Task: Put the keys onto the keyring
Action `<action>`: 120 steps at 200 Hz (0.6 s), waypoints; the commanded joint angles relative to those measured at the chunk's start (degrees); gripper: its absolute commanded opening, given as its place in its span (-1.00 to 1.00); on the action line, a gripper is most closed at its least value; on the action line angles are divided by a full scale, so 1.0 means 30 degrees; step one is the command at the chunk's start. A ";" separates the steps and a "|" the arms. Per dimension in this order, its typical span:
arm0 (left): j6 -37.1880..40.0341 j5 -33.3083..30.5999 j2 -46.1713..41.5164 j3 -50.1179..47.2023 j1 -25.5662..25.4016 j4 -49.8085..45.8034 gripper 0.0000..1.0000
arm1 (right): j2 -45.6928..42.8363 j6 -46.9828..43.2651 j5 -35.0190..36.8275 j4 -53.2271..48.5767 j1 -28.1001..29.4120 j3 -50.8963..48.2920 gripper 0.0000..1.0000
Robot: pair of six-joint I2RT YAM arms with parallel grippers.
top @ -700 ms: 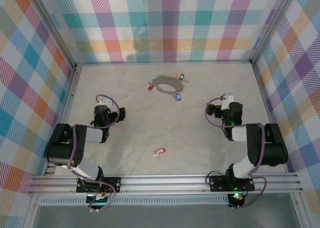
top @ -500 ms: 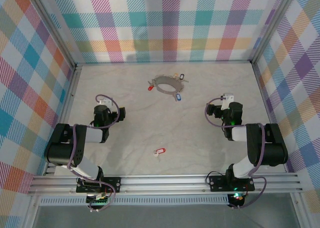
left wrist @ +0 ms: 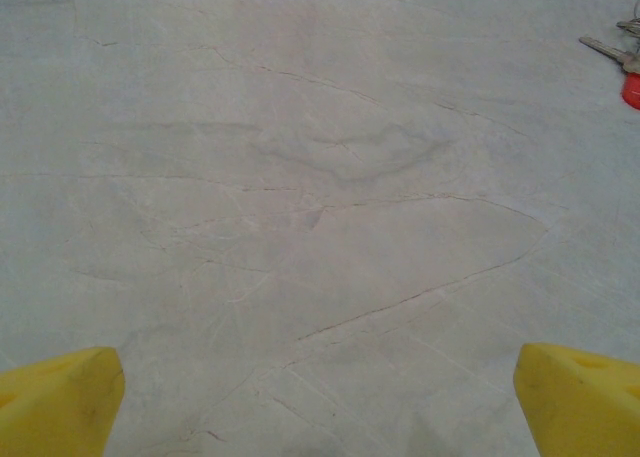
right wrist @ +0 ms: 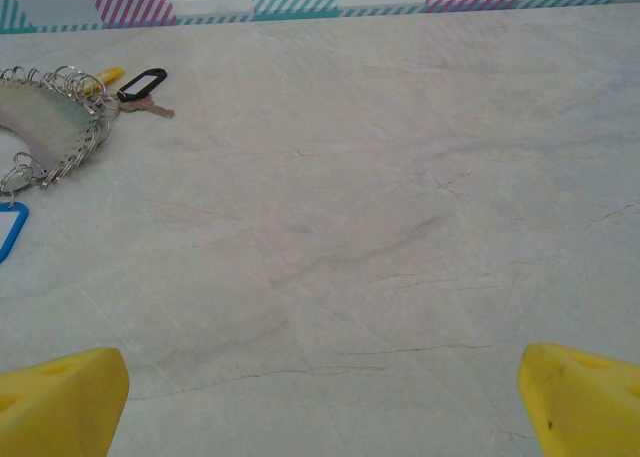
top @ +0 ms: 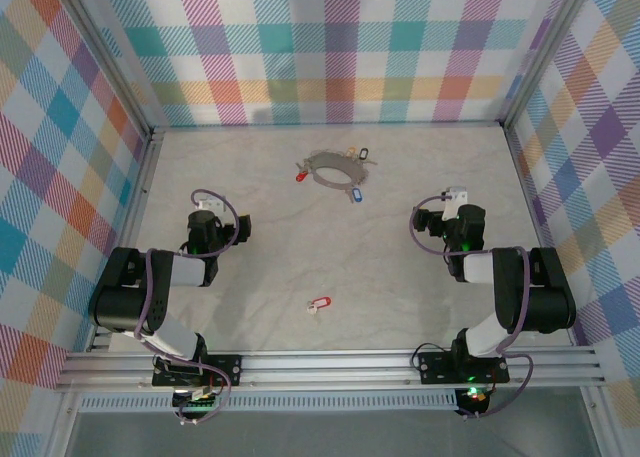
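My left gripper (left wrist: pixel 320 402): jaws wide apart, nothing held, over bare table (left wrist: pixel 300 177). Red key (top: pixel 318 304) loose between my arms. Keyring (top: pixel 333 170) far middle, other keys (top: pixel 351 193) at its rim. My right gripper (right wrist: pixel 320 402): jaws wide, empty.

The left arm (top: pixel 150 289) sits folded low, elbow outward, its wrist aimed forward, nearer the bases than the keyring (top: pixel 333 169) and to its left. The left pincer (left wrist: pixel 320 407) is spread wide, with yellow fingertips (left wrist: pixel 55 402) far apart. The right arm (top: pixel 520 297) mirrors this pose to the keyring's right, and the right pincer (right wrist: pixel 320 407) is equally wide.
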 commanded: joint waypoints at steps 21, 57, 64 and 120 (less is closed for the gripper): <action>-0.0233 0.0120 -0.0035 0.0396 0.0347 0.0492 1.00 | -0.0126 0.0193 -0.0343 0.0094 -0.0039 0.0173 0.99; -0.0214 0.0123 -0.0050 0.0369 0.0346 0.0528 1.00 | -0.0128 0.0194 -0.0342 0.0094 -0.0030 0.0177 0.99; -0.0189 0.0121 -0.0076 0.0338 0.0340 0.0574 1.00 | -0.0126 0.0221 -0.0328 0.0094 -0.0025 0.0189 0.99; -0.1130 -0.3172 -0.4084 0.1716 -0.0229 -0.5221 1.00 | -0.0854 0.0091 -0.0755 -0.0725 -0.0056 0.0336 0.99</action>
